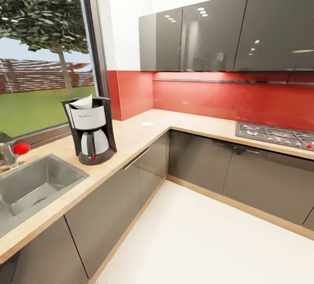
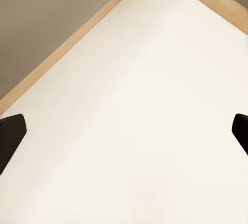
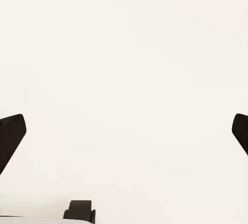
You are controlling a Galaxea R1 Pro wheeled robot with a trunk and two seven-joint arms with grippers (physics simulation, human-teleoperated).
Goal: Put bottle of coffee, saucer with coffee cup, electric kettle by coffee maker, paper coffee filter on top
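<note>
The black and white coffee maker (image 1: pixel 91 129) stands on the light wood kitchen countertop (image 1: pixel 131 140), to the right of the sink. A white paper coffee filter (image 1: pixel 83 102) lies on its top with an edge sticking up. Farther back, near the counter's corner, a small white saucer (image 1: pixel 147 124) lies flat. In the left wrist view my left gripper (image 2: pixel 124 131) is open over pale floor beside a wooden plinth strip. My right gripper (image 3: pixel 124 131) is open too, above bare pale floor with nothing between its fingers. The bottle of coffee, coffee cup and electric kettle are out of view.
A steel sink (image 1: pixel 30 183) with a red-knobbed tap (image 1: pixel 17 149) sits at the left. A gas hob (image 1: pixel 279 135) is set in the right run of the L-shaped counter. Dark grey cabinets (image 1: pixel 113 205) stand below and above; open white floor (image 1: pixel 209 240) lies ahead.
</note>
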